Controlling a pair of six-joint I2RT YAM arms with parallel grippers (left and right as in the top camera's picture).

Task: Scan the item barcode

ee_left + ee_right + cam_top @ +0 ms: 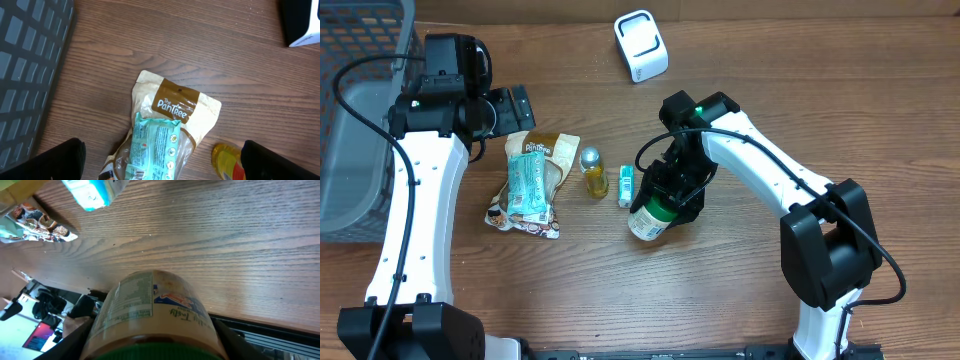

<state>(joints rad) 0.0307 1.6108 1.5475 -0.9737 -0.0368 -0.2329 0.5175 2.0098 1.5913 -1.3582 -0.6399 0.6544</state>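
Observation:
My right gripper [670,197] is shut on a jar [650,218] with a green lid and a pale label, tilted just above the table's middle. In the right wrist view the jar [150,305] fills the space between both fingers [75,342], lid toward the camera. The white barcode scanner [640,45] stands at the far middle of the table, well away from the jar. My left gripper [515,108] hangs open over a tan snack bag [175,102] with a teal packet [155,147] lying on it; nothing sits between its fingers [55,162].
A small yellow bottle [594,176] and a little teal box [626,185] lie between the snack bag and the jar. A grey plastic basket [355,130] occupies the left edge. The scanner's corner [302,25] shows at the top right of the left wrist view.

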